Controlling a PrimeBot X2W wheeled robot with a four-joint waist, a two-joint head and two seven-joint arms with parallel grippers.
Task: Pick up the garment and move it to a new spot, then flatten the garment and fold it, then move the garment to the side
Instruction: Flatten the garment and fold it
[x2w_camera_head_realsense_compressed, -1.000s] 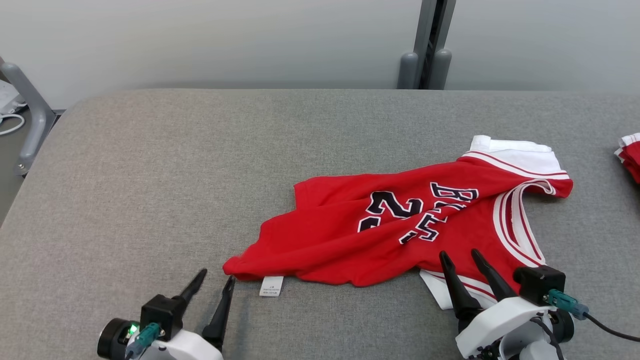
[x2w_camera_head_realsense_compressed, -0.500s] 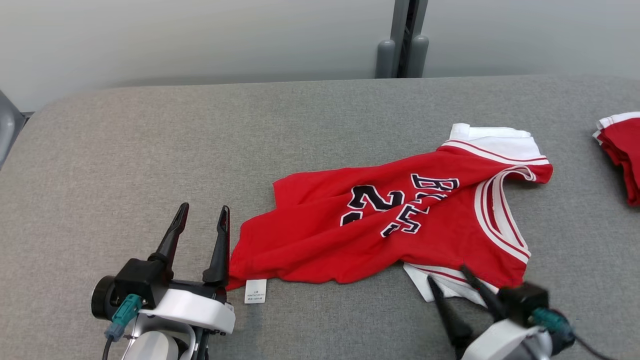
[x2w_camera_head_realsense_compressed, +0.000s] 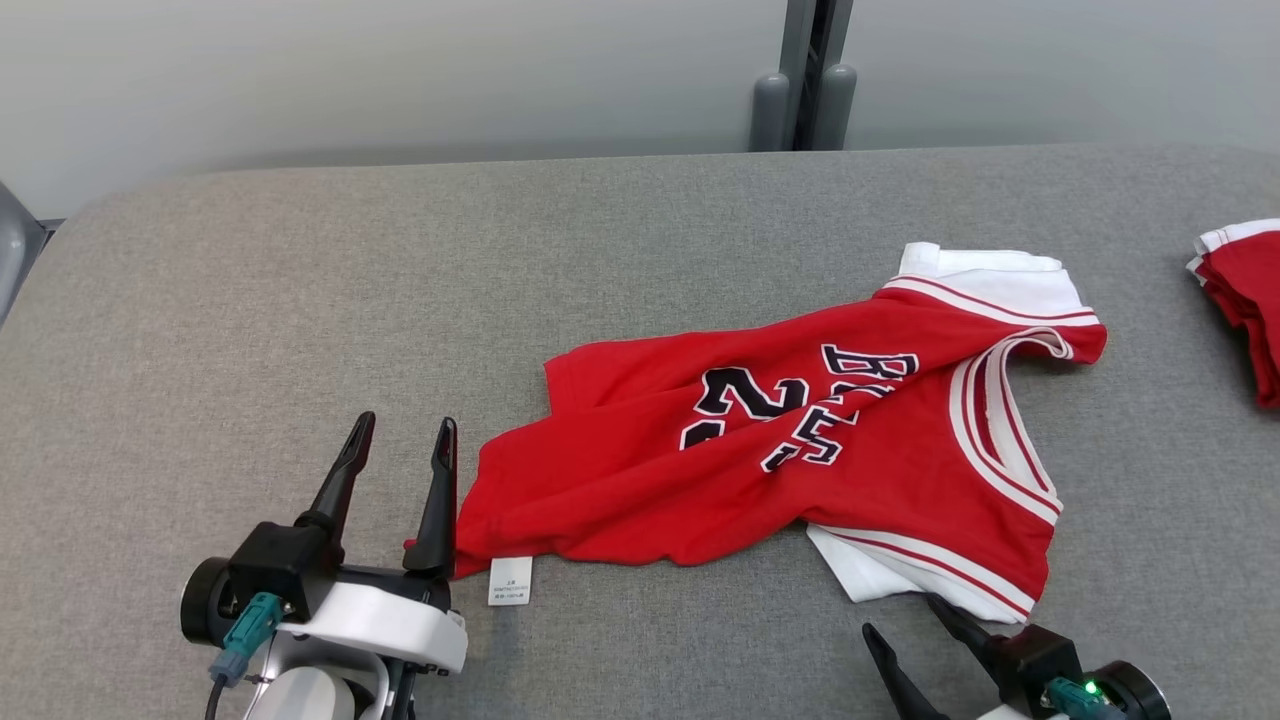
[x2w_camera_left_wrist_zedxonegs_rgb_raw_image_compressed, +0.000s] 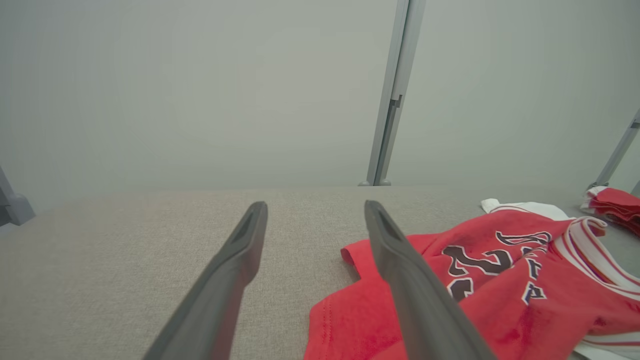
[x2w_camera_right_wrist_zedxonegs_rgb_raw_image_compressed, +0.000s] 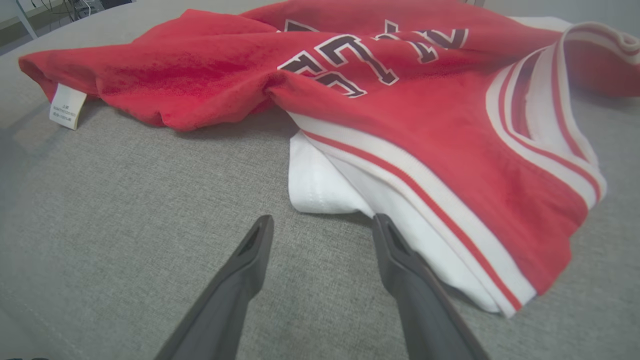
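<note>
Grey padded table (x2w_camera_head_realsense_compressed: 300, 300); left gripper (x2w_camera_head_realsense_compressed: 406, 423) at lower left of the head view, fingers spread wide, nothing between them; its inner finger (x2w_camera_head_realsense_compressed: 440, 500) is held up in front of the hem corner of the red jersey (x2w_camera_head_realsense_compressed: 800, 450), a sliver of red showing on the finger's far side; it's well above the cloth, not pressing it; left wrist view has the same gripper (x2w_camera_left_wrist_zedxonegs_rgb_raw_image_compressed: 315, 205) with bare table in the gap and the jersey (x2w_camera_left_wrist_zedxonegs_rgb_raw_image_compressed: 500, 280) behind the right-hand finger; white care label (x2w_camera_head_realsense_compressed: 510, 580) just beside that corner, flat on the table; jersey lies crumpled mid-table, right of centre, dark lettering up, white striped trim and a white layer poking out at near and far right; right gripper (x2w_camera_head_realsense_compressed: 900, 615) at lower right, jaws wide apart, gripping nothing; in the right wrist view (x2w_camera_right_wrist_zedxonegs_rgb_raw_image_compressed: 323, 220) one fingertip is at the edge of the white cloth, the other over bare table; jersey (x2w_camera_right_wrist_zedxonegs_rgb_raw_image_compressed: 400, 100) fills the top, label (x2w_camera_right_wrist_zedxonegs_rgb_raw_image_compressed: 67, 105) at left; second red garment (x2w_camera_head_realsense_compressed: 1240, 300) at the far right edge, well apart.
</note>
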